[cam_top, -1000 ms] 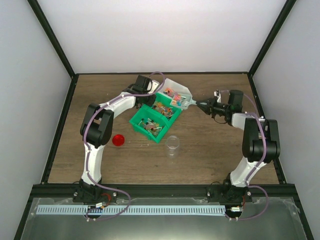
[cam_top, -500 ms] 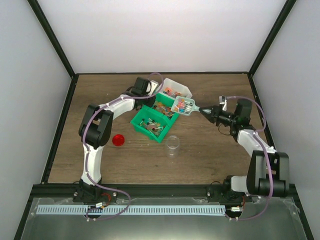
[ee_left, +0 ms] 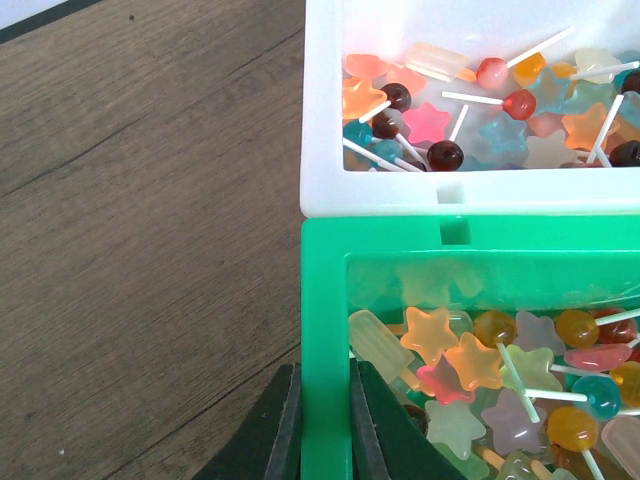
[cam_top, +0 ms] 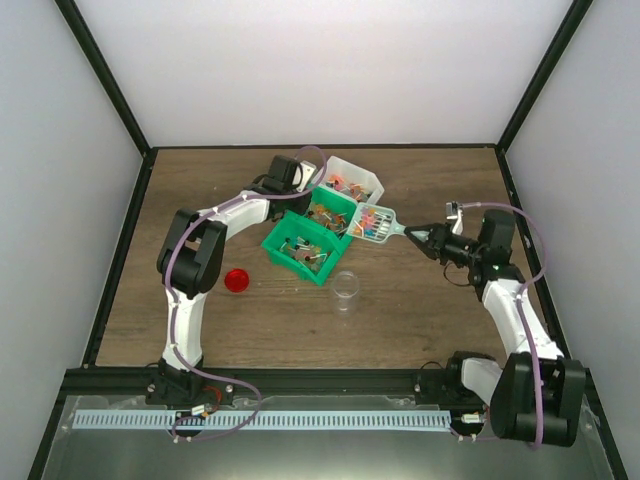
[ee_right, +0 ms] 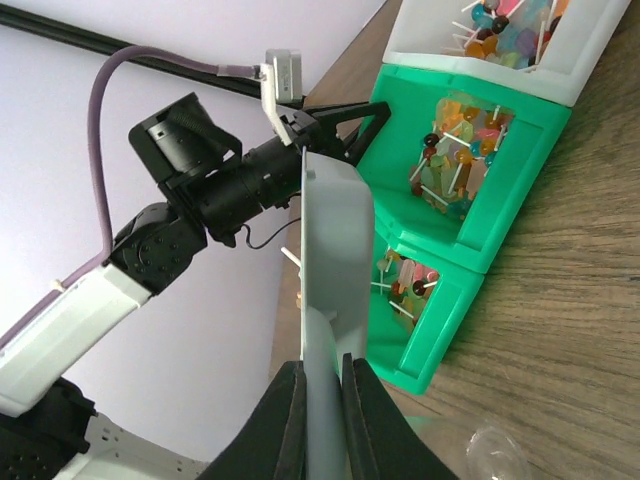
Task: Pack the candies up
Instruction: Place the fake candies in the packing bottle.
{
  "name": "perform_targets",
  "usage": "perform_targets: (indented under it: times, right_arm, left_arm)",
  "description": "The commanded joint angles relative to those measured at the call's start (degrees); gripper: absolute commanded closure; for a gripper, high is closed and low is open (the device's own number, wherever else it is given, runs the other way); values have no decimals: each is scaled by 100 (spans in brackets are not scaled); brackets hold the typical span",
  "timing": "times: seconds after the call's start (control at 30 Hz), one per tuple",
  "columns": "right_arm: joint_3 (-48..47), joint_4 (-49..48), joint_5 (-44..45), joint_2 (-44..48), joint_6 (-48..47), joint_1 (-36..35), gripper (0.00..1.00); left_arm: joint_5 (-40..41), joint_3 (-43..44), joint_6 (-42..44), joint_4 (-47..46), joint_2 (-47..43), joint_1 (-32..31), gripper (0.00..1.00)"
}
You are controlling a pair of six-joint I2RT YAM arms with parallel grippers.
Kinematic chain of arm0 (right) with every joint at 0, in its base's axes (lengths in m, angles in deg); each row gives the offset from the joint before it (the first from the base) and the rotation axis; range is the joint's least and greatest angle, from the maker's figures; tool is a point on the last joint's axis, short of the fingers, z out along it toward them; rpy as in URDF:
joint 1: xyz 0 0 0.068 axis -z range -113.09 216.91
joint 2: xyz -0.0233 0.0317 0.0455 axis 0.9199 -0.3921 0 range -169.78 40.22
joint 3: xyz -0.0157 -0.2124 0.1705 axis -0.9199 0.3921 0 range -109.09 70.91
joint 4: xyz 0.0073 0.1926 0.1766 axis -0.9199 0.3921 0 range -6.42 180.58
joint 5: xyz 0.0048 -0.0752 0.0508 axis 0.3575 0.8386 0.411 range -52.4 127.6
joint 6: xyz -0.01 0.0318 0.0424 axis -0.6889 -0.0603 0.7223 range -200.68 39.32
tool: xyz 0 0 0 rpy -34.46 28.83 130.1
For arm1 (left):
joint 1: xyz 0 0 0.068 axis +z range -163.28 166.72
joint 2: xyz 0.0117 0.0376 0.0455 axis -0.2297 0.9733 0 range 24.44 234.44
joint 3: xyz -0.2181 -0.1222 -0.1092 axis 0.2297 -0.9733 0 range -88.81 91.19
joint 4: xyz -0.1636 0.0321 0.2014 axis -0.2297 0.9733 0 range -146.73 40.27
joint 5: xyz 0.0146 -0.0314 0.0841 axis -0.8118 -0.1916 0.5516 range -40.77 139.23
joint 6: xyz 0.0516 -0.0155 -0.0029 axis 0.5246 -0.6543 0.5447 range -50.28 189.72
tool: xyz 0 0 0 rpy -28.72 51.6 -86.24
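Scoop (cam_top: 398, 228) has drawn back—top view alone shows candies (cam_top: 370, 225) aboard.

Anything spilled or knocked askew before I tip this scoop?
Nothing stands out. The candies are all in the white bin, the green bins and the loaded scoop, none visibly loose on the table. The clear jar stands upright, its red lid lying off to its left.

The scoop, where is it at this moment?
In the top view, the scoop is held in the right claw, just right of the green bins and beyond the clear jar.
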State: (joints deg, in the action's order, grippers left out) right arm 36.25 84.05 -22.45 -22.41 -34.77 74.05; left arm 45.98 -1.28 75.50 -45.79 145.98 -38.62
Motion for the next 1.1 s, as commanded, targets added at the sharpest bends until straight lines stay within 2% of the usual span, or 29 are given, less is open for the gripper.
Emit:
perform_targets:
  times: [0.0, 0.13, 0.43, 0.73, 1.07]
  right_arm:
    - [-50, 731, 105, 428, -556, 86, 99]
    - [-47, 1166, 27, 501, -881, 86, 99]
    - [148, 1479, 5, 1004, -1375, 84, 99]
    - [192, 1932, 118, 1645, -1723, 86, 99]
    - [335, 2044, 42, 2019, -1726, 84, 99]
  left_arm:
    - [229, -225, -52, 291, 184, -28, 93]
    - [243, -221, -46, 294, 250, -32, 93]
    - [141, -148, -94, 360, 301, -23, 93]
    - [-18, -113, -129, 378, 318, -10, 80]
    - [-1, -96, -151, 391, 330, -1, 75]
